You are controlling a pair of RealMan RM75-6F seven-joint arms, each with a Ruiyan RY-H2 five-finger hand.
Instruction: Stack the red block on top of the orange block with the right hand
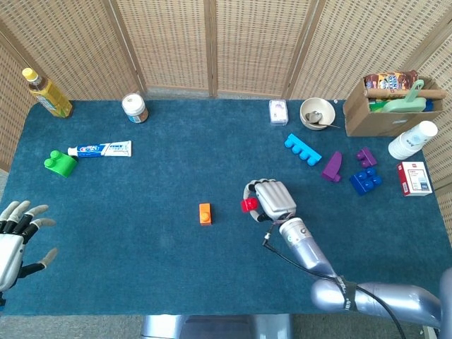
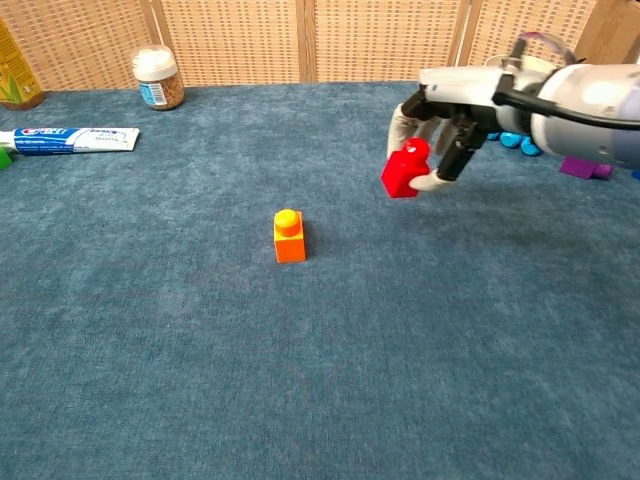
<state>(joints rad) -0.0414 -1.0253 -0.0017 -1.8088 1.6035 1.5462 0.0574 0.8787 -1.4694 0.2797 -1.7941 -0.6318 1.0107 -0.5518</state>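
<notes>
Blue cloth table [image 1: 141, 247] before wicker screens | red block [image 2: 405, 171] pinched in right hand [image 1: 272, 200], lifted, right of orange block [image 2: 289, 236] | probably light, rigid, smooth; side grip suits | left hand [image 1: 14, 240] far left of orange block, fingers spread, empty

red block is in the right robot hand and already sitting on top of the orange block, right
Not quite. The right robot hand does hold the red block, but it is not on the orange block yet. The chest view shows it lifted off the table, off to the right of the orange block, with bare table between them.
</notes>
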